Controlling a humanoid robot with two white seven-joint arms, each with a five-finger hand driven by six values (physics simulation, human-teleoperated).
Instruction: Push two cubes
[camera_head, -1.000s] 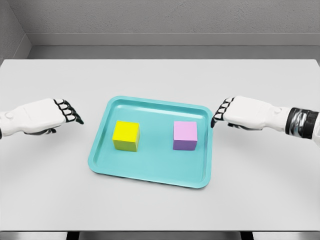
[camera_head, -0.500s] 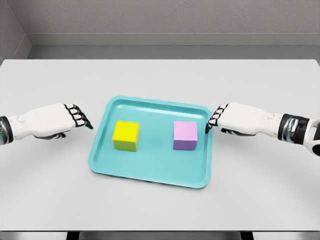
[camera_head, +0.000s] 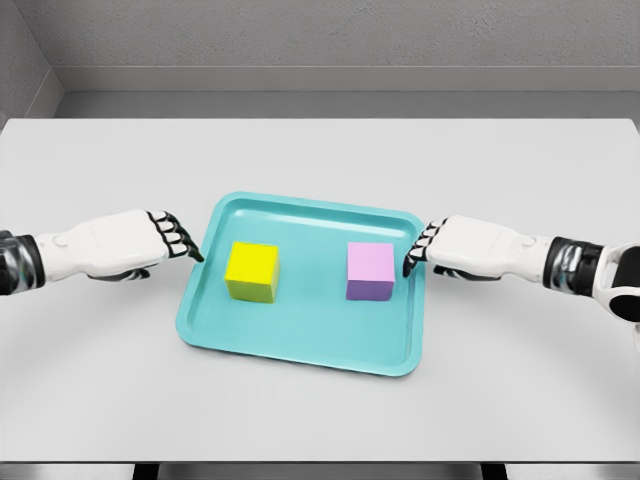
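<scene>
A teal tray (camera_head: 300, 345) sits mid-tabletop, holding 2 cubes apart: yellow cube (camera_head: 252, 271) near its left edge, pink cube (camera_head: 370, 271) near its right. Left hand (camera_head: 150, 243) and right hand (camera_head: 460, 246) flank the tray, fingers pressed together, holding nothing. Approach step, I judge; next, each hand must reach its cube's outer face.

A single head view looks down and forward from above the near edge of a white table (camera_head: 320, 160), which fills most of the frame. The grey back wall (camera_head: 320, 40) crosses the top, so the camera faces away from the robot. It stands at moderate range, the teal tray (camera_head: 300, 345) lying centre frame.
</scene>
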